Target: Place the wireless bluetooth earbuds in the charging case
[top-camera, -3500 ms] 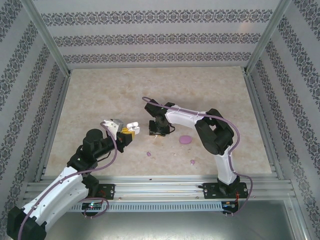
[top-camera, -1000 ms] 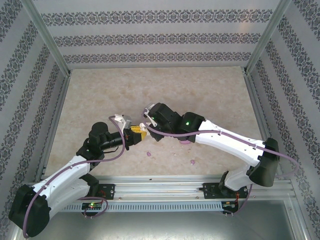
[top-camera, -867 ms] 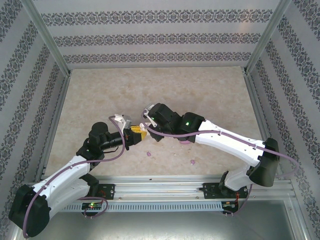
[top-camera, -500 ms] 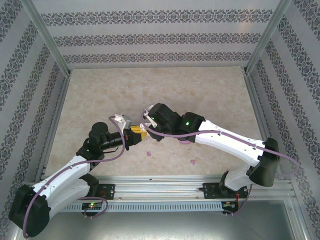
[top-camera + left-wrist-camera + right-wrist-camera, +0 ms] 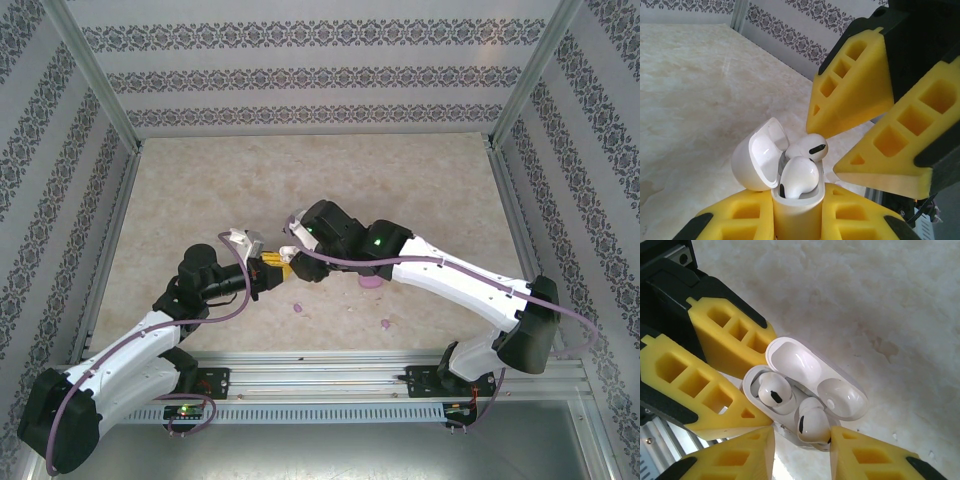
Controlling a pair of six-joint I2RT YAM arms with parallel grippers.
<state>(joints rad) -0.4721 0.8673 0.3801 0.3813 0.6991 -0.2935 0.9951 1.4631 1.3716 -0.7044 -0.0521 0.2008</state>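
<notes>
Both white earbuds sit in the open case (image 5: 812, 375) clamped by the left hand (image 5: 796, 227), the narrowed fingers of the right hand (image 5: 801, 436) are at the case, grip unclear, and two purple earbuds (image 5: 297, 307) on the bench (image 5: 200, 200) near both hands are not yet stowed.

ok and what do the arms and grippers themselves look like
Both arms have white shells with chunky black joints: the left arm and the right arm. A purple cable runs along each, and a green light glows on the right one. The left gripper and right gripper have black bodies with yellow wedge-shaped fingers cut with square pockets.
</notes>
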